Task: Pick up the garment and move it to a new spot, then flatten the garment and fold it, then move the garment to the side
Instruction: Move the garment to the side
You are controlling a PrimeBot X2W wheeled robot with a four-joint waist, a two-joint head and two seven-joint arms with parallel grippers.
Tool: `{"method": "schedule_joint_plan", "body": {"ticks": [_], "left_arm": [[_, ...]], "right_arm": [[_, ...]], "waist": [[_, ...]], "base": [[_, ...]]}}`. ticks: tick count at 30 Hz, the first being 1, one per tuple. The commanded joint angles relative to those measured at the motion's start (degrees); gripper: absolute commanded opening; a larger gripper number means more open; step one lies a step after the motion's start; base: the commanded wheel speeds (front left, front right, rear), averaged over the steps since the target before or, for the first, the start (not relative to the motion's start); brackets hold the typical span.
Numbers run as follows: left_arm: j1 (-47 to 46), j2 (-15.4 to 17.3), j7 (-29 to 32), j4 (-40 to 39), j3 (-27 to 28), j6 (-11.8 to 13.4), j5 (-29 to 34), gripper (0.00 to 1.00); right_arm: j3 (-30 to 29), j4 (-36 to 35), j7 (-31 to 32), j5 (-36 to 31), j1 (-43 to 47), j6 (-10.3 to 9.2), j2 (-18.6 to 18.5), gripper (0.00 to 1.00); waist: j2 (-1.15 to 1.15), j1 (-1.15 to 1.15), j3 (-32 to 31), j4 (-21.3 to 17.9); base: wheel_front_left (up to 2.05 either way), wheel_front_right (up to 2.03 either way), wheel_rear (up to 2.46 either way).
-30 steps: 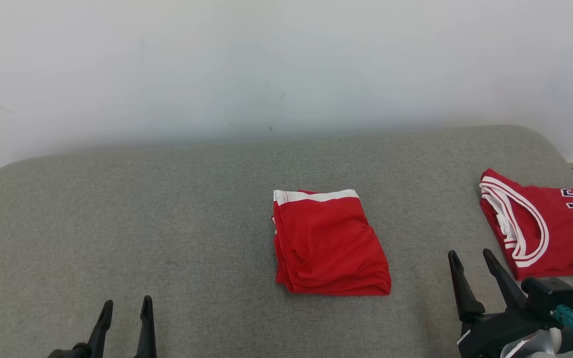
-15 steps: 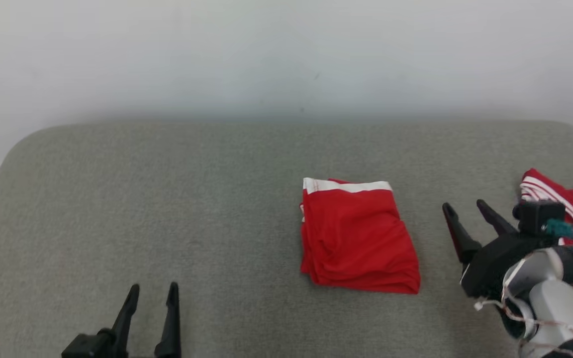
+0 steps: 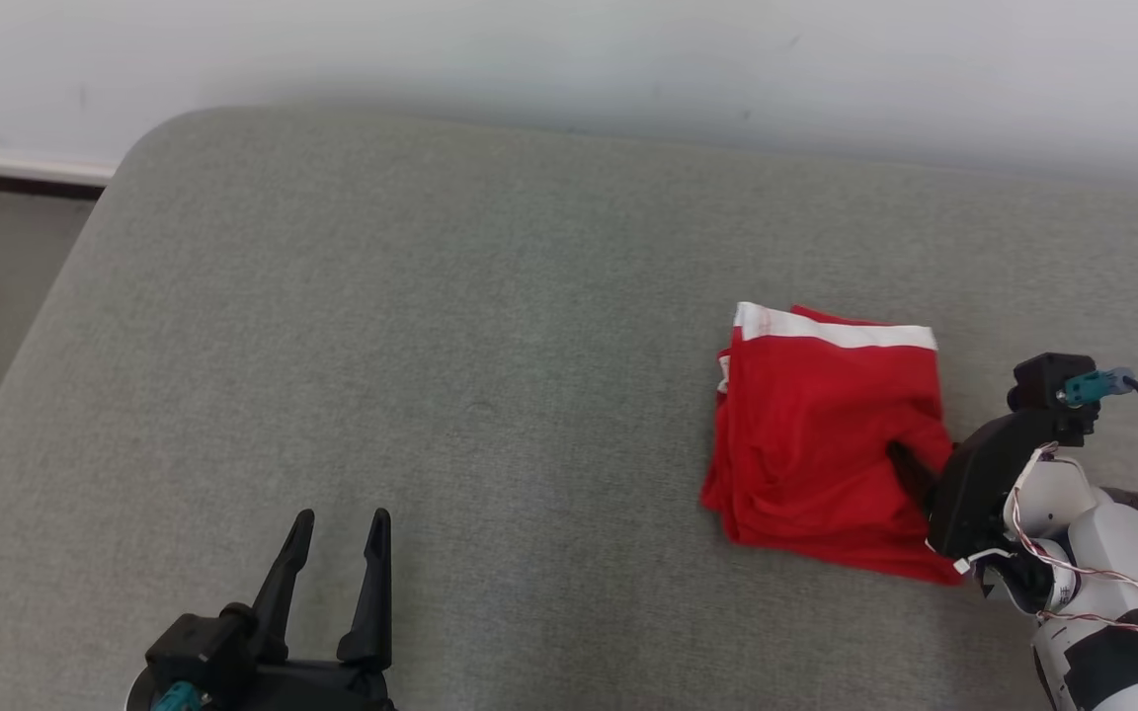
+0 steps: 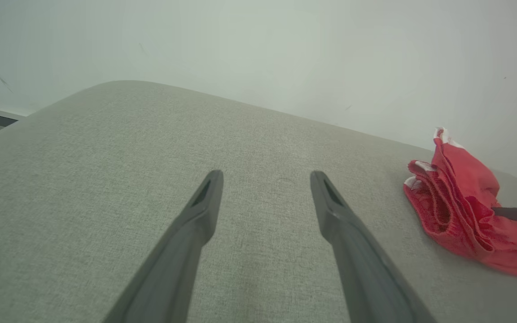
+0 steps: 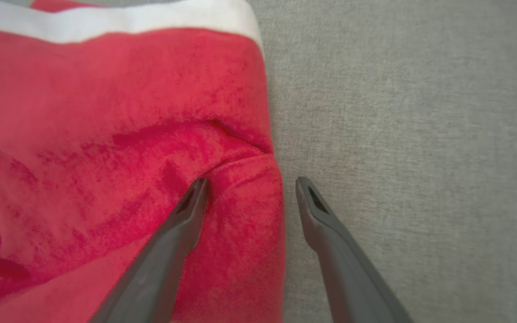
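Lying folded on grey padded surface [image 3: 431, 296], long axis front-to-back: red shorts [image 3: 816, 444]. Straddling their right edge, spread wide, gripping nothing: right fingers [image 5: 182, 226]. Idling well apart, spread, empty: left fingers [image 3: 371, 592].

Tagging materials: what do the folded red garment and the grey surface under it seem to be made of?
Red garment: thin matte knit, probably synthetic sportswear; it shows soft creases and a fine porous texture up close. Grey surface: matte woven upholstery, likely padded, judging by the flecked weave and rounded corner.
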Motion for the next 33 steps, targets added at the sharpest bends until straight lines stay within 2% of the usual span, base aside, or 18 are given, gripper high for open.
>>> {"method": "schedule_joint_plan", "body": {"ticks": [1, 7, 8, 9, 10, 17, 24, 33], "left_arm": [[-0.90, -0.01, -0.01, 0.02, -0.16, 0.21, -0.39, 1.00], [-0.85, -0.01, -0.01, 0.24, -0.40, 0.28, -0.57, 1.00], [-0.87, -0.01, -0.01, 0.31, -0.46, 0.29, -0.58, 1.00], [-0.95, -0.01, -0.01, 0.36, -0.54, 0.26, -0.65, 1.00], [-1.21, -0.01, -0.01, 0.41, -0.68, 0.16, -0.78, 1.00], [-1.69, 0.00, -0.01, -0.26, -0.54, 0.02, -1.27, 1.00], [-2.28, -0.01, -0.01, -1.65, 0.05, 0.12, -1.86, 1.00], [-3.74, -0.01, -0.01, -2.81, 0.91, -0.37, -1.03, 1.00]], "right_arm": [[-0.25, 0.73, 1.30, -0.60, -0.09, -0.13, 0.31, 1.00], [-1.07, 3.70, 7.03, -2.16, 1.12, -0.13, 2.34, 1.00], [-1.07, 3.61, 7.76, -2.44, 1.27, -0.12, 2.73, 0.81], [-0.75, 3.34, 8.34, -2.94, 1.34, -0.11, 2.87, 0.31], [0.29, 2.31, 9.17, -3.76, 1.30, -0.05, 2.23, 0.00], [6.24, -5.84, 11.14, -5.07, -2.10, -0.07, -3.17, 0.00], [12.53, -14.69, 15.84, -1.79, -6.51, -0.06, -8.76, 0.00], [13.30, -21.20, 19.64, 2.56, -11.24, -0.06, -12.30, 0.00]], "waist": [[-0.01, -0.01, 3.23, 3.46], [-0.01, -0.01, 3.18, 3.70], [-0.01, -0.01, 3.11, 3.64], [-0.01, -0.01, 3.05, 3.54], [-0.01, -0.01, 2.96, 3.27], [-0.01, -0.01, 2.85, 0.63], [-0.01, -0.01, 3.33, -4.51], [-0.01, -0.01, 5.85, -12.49]], "base": [[0.00, 0.00, 0.00], [0.00, 0.00, 0.00], [0.00, 0.00, 0.00], [0.00, 0.00, 0.00], [0.00, 0.00, 0.00], [0.00, 0.00, 0.00], [0.00, 0.00, 0.00], [0.00, 0.00, 0.00]]}}
